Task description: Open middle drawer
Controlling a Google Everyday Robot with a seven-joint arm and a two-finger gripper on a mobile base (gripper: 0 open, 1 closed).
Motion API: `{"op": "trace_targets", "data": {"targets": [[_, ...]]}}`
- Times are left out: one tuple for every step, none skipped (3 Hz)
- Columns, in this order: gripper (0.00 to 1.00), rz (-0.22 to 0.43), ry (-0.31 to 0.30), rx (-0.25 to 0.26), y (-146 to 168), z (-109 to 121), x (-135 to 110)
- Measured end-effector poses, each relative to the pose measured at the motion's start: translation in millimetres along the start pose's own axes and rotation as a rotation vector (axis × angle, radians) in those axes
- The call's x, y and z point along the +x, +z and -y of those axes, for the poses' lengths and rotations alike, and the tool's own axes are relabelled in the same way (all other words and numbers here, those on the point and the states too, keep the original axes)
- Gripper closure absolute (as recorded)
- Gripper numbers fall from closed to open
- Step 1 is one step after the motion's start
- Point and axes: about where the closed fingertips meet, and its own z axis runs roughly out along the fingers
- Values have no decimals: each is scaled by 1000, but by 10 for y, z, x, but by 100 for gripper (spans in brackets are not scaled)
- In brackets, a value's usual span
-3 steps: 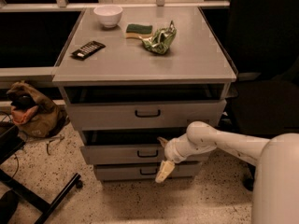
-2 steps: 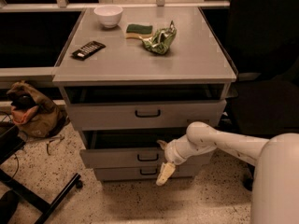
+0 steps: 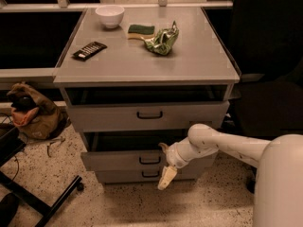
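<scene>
The grey cabinet (image 3: 147, 65) has three drawer fronts, each with a small black bar handle. The middle drawer (image 3: 118, 161) stands pulled out a little, with a dark gap above its front. Its handle (image 3: 149, 160) shows just left of my gripper (image 3: 164, 163). The gripper is at the right part of that drawer front, reaching in from the right on the white arm (image 3: 222, 145). The top drawer (image 3: 109, 117) also stands slightly out. The bottom drawer (image 3: 123, 176) is in, partly hidden by the gripper.
On the cabinet top lie a white bowl (image 3: 110, 15), a green-and-yellow sponge (image 3: 140, 30), a crumpled green bag (image 3: 162, 40) and a black remote (image 3: 89, 50). A brown bag (image 3: 33, 115) lies on the speckled floor at left. A black chair base (image 3: 42, 200) is at lower left.
The middle drawer front has come out a little towards the camera, and the gripper has moved with it. The things on top have not moved.
</scene>
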Motion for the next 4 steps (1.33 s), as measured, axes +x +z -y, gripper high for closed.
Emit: {"op": "trace_targets", "data": {"targets": [[0, -5, 27, -11, -32, -113, 29], [0, -5, 27, -11, -66, -115, 1], [0, -6, 56, -36, -93, -328, -14], [0, -6, 56, -36, -93, -328, -14]]}}
